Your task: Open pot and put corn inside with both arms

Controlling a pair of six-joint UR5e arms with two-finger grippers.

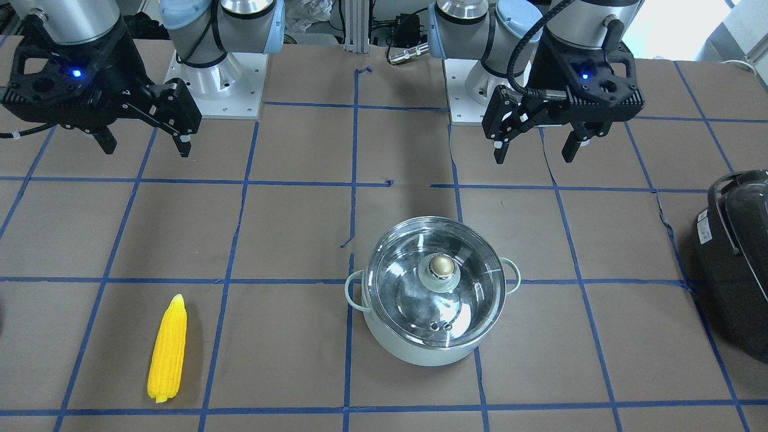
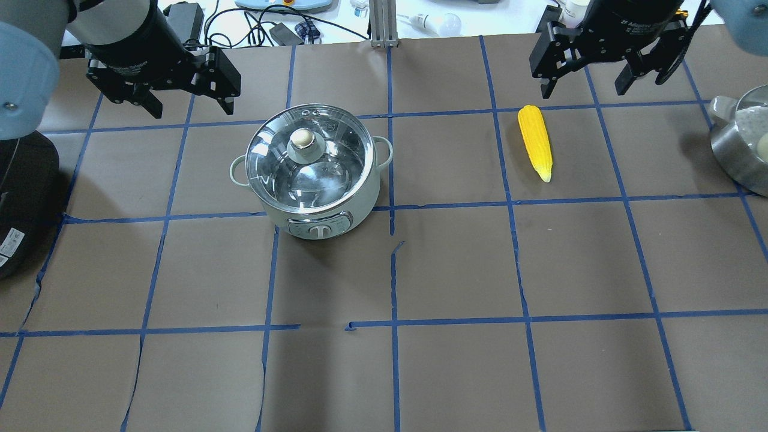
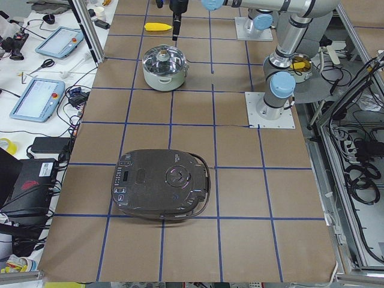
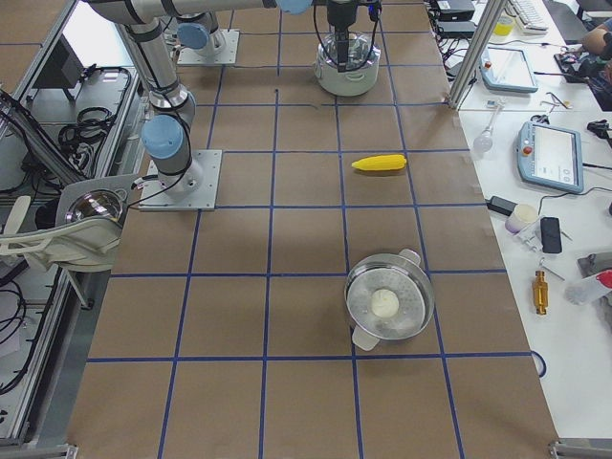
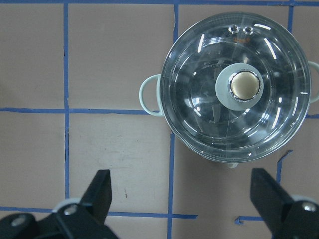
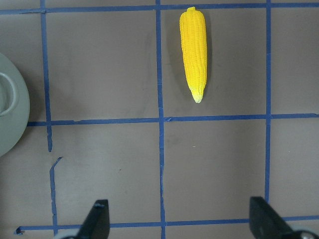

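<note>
Though the front-facing view hid it, the overhead view showed a control panel (image 2: 320, 228) on the pot (image 2: 367, 197), glass lid (image 2: 327, 174) on. The corn (image 2: 535, 141) lay well apart from the pot on open tabletop (image 2: 456, 264). The left gripper (image 2: 193, 110) and right gripper (image 2: 583, 91) hovered, fingers wide.

You have a brown paper-covered table (image 2: 456, 264) gridded with blue tape. Reading from its centre in the overhead view, the round pale mint-white pot (image 2: 360, 203), clear glass lid on, stands at 11 o'clock. The bright yellow plastic corn cob (image 2: 535, 141) lies at 1 o'clock. A shiny steel pan (image 2: 729, 150) sits at the 2 o'clock edge, and a large black domed appliance (image 2: 18, 198) at 9 o'clock.
</note>
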